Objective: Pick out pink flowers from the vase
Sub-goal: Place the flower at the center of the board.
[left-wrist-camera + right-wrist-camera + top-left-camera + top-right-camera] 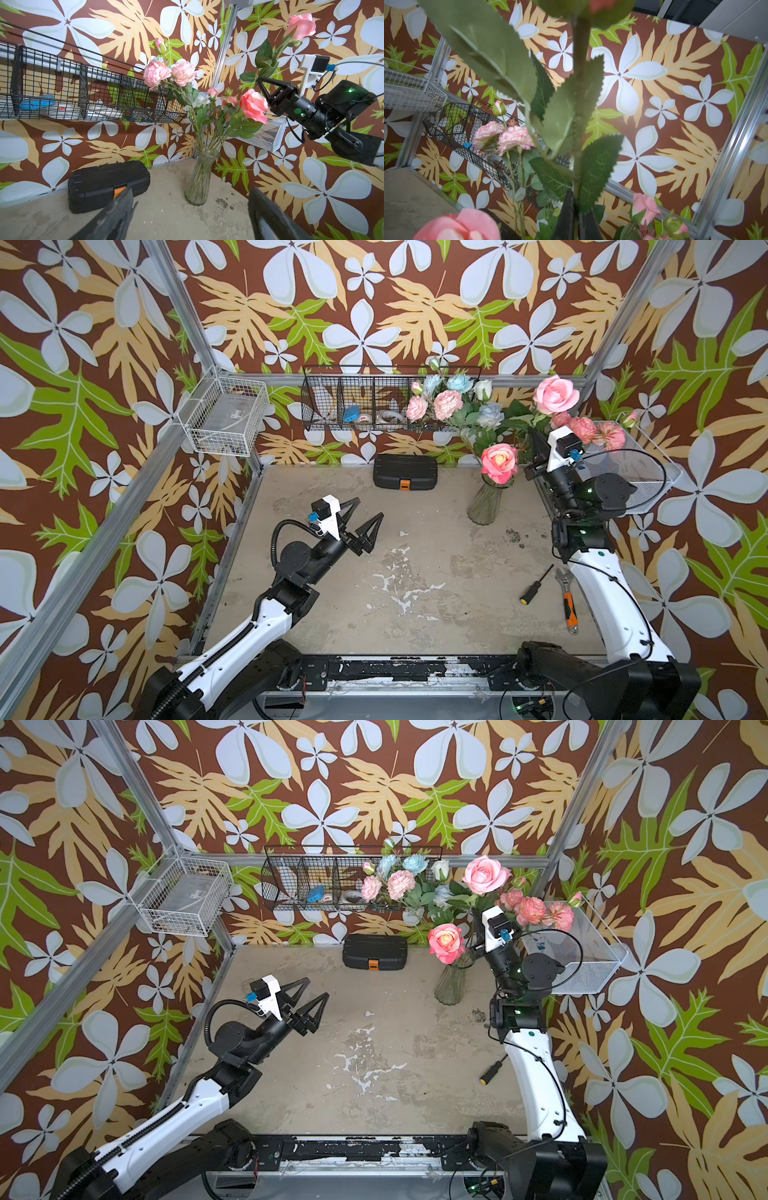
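The right jaws are clenched on the leafy green stem (580, 45) of a large pink fabric rose (556, 394), held high at 1 o'clock from the clear ribbed glass vase (486, 506). The vase stands at the grey desk's (415, 593) 2 o'clock and holds more pink flowers (498, 462). The left jaws gape, empty, over the desk's 10 o'clock.

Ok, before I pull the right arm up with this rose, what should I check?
1. Right gripper shut on the tall pink rose by its green stem: ok.
2. Stem's lower end free of the clear ribbed glass vase: cannot tell, hidden.
3. Vase upright on the table: ok.
4. Left gripper open, apart from the flowers: ok.
5. Salmon rose beside the held stem untangled: cannot tell.
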